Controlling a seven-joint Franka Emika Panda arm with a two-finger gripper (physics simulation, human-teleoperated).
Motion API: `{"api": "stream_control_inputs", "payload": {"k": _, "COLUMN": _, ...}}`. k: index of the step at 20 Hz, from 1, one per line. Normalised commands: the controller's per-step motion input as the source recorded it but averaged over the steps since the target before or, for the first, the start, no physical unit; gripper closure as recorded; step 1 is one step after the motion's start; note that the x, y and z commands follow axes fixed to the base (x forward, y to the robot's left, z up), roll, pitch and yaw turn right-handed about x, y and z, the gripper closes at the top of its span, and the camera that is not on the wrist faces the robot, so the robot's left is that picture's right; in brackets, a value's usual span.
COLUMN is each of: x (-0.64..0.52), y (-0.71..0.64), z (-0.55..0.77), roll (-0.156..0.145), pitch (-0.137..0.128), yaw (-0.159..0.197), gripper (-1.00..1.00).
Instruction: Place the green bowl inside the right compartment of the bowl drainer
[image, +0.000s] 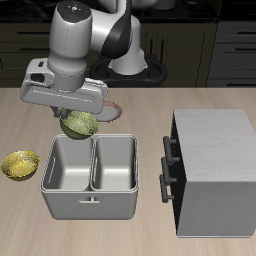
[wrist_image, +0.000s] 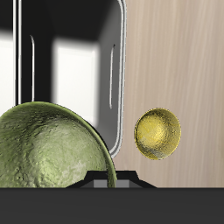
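Observation:
The green bowl (image: 80, 124) hangs tilted just above the back rim of the bowl drainer (image: 92, 198), over the well that lies nearer the small yellow-green bowl. My gripper (image: 77, 113) is shut on the green bowl's rim from above. Both square wells of the grey metal drainer look empty. In the wrist view the green bowl (wrist_image: 48, 150) fills the near field with its mottled shiny inside. Behind it show the bowl drainer's rim (wrist_image: 121, 79) and one well. My fingertips show on either side of the bowl's rim.
A small yellow-green bowl (image: 20, 164) (wrist_image: 157, 133) sits on the table right beside the drainer. A large grey box with black handles (image: 212, 175) stands on the drainer's other side, close to it.

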Motion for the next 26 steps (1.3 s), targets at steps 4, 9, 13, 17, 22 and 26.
{"api": "stream_control_inputs", "payload": {"k": 4, "x": 0.26, "y": 0.14, "z": 0.25, "roll": -0.02, "pitch": -0.014, "yaw": 0.005, "gripper": 1.0}}
{"api": "stream_control_inputs", "payload": {"k": 9, "x": 0.29, "y": 0.2, "z": 0.25, "roll": -0.01, "pitch": -0.01, "yaw": 0.018, "gripper": 1.0}}
{"api": "stream_control_inputs", "payload": {"k": 13, "x": 0.11, "y": 0.08, "z": 0.07, "roll": -0.013, "pitch": -0.002, "yaw": 0.017, "gripper": 1.0}}
{"api": "stream_control_inputs", "payload": {"k": 17, "x": 0.03, "y": -0.08, "z": -0.01, "roll": -0.038, "pitch": 0.012, "yaw": -0.003, "gripper": 1.0}}
{"api": "stream_control_inputs", "payload": {"k": 22, "x": 0.01, "y": -0.16, "z": -0.09, "roll": -0.037, "pitch": 0.019, "yaw": -0.002, "gripper": 1.0}}
{"api": "stream_control_inputs", "payload": {"k": 26, "x": -0.04, "y": -0.11, "z": -0.03, "roll": -0.016, "pitch": 0.001, "yaw": 0.002, "gripper": 1.0}}
